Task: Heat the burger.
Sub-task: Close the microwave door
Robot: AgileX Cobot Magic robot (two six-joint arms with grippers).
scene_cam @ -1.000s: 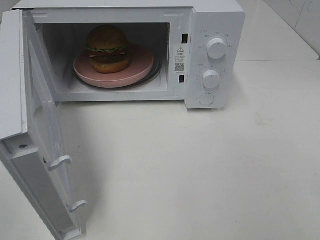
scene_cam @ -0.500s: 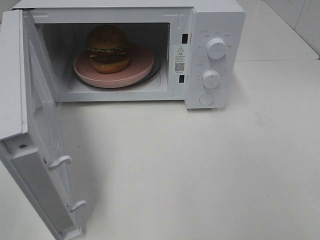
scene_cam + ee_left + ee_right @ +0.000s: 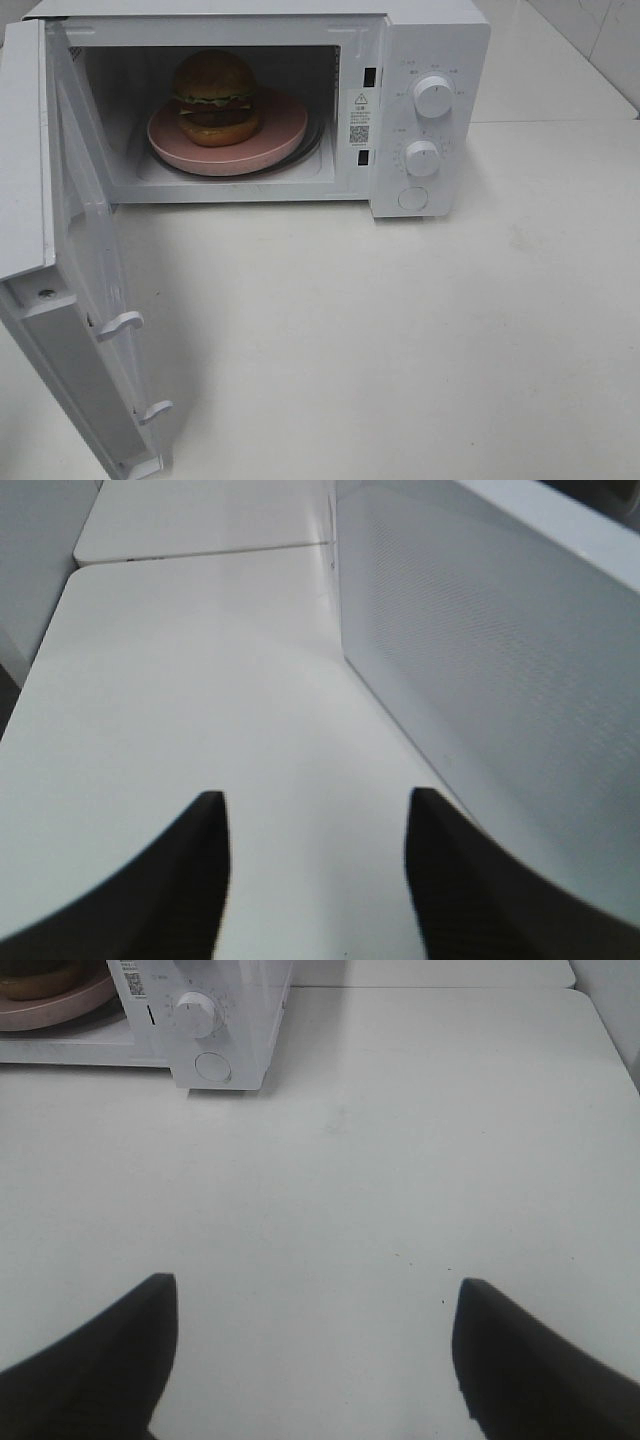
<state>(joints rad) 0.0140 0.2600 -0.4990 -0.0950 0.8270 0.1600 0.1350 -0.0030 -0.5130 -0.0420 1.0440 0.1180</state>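
Burger [image 3: 215, 97] waits in open microwave [image 3: 430, 40]

It sits on a pink plate [image 3: 285, 125] inside the white oven, which stands by the table's [image 3: 400, 330] far edge. The door [image 3: 60, 300] is swung wide toward the near left corner. My left claw [image 3: 315, 880] hangs just beside the door's outer face, parted, with bare table between its tips. My right claw [image 3: 310, 1360] hovers over the table's right half, spread wide and empty.

Kitchen-like setting: white microwave [image 3: 465, 120] on white countertop [image 3: 400, 340], tiled wall [image 3: 600, 40] behind.
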